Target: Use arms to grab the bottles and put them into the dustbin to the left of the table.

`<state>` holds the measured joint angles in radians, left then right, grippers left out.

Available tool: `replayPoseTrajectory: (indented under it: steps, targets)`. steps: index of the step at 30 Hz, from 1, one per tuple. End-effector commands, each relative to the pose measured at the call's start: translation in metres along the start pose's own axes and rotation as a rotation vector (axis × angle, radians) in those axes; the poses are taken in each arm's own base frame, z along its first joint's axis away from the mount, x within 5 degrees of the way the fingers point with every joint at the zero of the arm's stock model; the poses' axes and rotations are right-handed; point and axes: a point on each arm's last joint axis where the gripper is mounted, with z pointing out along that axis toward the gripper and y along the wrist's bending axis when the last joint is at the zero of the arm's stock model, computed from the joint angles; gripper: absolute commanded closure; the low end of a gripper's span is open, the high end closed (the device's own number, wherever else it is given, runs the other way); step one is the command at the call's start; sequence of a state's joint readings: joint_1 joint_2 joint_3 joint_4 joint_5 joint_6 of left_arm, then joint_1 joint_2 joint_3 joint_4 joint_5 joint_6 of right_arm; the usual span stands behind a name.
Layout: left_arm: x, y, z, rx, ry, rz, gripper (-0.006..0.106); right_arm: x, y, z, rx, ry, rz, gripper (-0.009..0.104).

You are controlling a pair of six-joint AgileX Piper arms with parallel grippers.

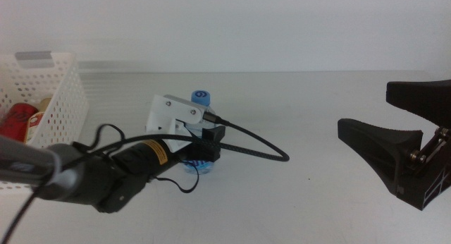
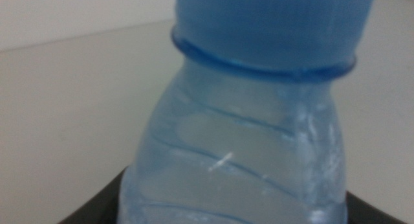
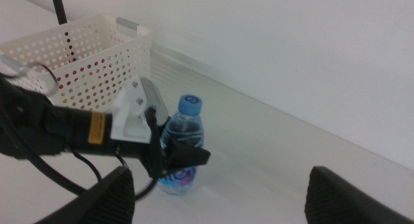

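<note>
2 items sit in bin [image 1: 67, 96] already. My left gripper [image 1: 201, 156] is around upright water bottle [image 1: 200, 103] mid-table, unclear if gripping yet; right gripper [image 1: 405, 142] waits spread wide.

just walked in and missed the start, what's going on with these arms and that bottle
The left claw is around the small clear plastic water bottle with a blue cap, which stands upright on the plain white tabletop. Whether the claw is gripping it yet is unclear. The white perforated plastic basket at the left already holds a red can and another container. The right claw waits open at the right side, holding nothing.
</note>
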<state>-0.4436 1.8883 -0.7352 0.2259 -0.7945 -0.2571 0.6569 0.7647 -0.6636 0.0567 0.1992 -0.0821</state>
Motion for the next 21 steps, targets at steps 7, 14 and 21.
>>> replayPoseTrajectory:
  steps: [7, 14, 21]
  targets:
    - [-0.09, -0.015, -0.055, -0.023, -0.125, 0.053, 0.093, -0.015, -0.001, -0.003, 0.008, -0.102, -0.019, 0.024]
    - [-0.124, -0.016, -0.087, -0.116, -0.011, -0.047, 0.093, -0.015, -0.001, -0.003, 0.008, -0.102, -0.019, 0.024]
    - [-0.163, -0.011, -0.097, -0.247, 0.187, -0.002, 0.093, -0.015, -0.001, -0.003, 0.008, -0.102, -0.019, 0.024]
